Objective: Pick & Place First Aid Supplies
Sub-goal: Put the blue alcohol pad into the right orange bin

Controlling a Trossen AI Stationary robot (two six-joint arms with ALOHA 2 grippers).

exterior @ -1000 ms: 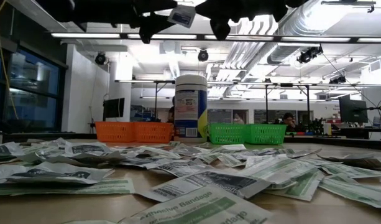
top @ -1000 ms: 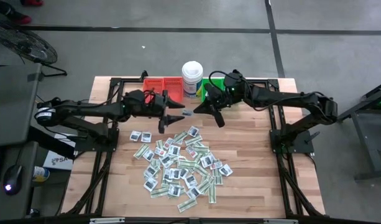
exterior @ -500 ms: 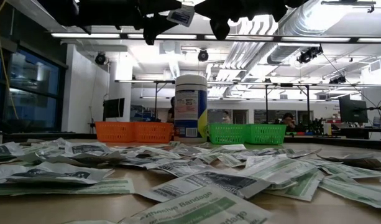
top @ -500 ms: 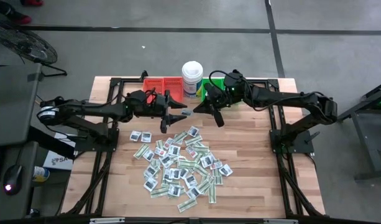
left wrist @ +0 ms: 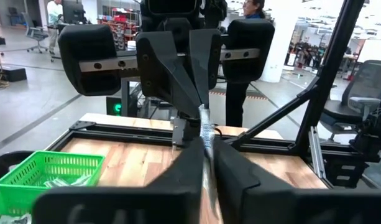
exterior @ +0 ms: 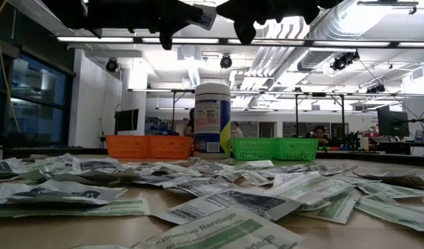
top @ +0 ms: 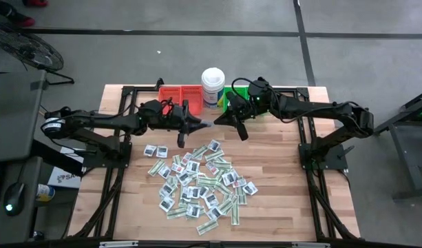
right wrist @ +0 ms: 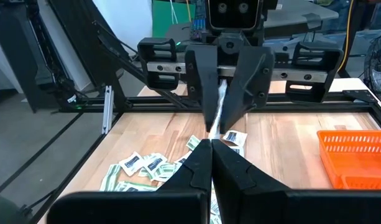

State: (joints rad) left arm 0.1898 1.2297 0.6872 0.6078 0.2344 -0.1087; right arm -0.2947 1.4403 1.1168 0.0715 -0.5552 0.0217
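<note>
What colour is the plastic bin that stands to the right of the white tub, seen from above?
Green bin, shown best in the low view.

place: lab/workshop | evidence: exposed ceiling ducts; strip lights; workbenches; monitors

Grey concrete floor surrounds the table; ceiling strip lights hang above.
</note>
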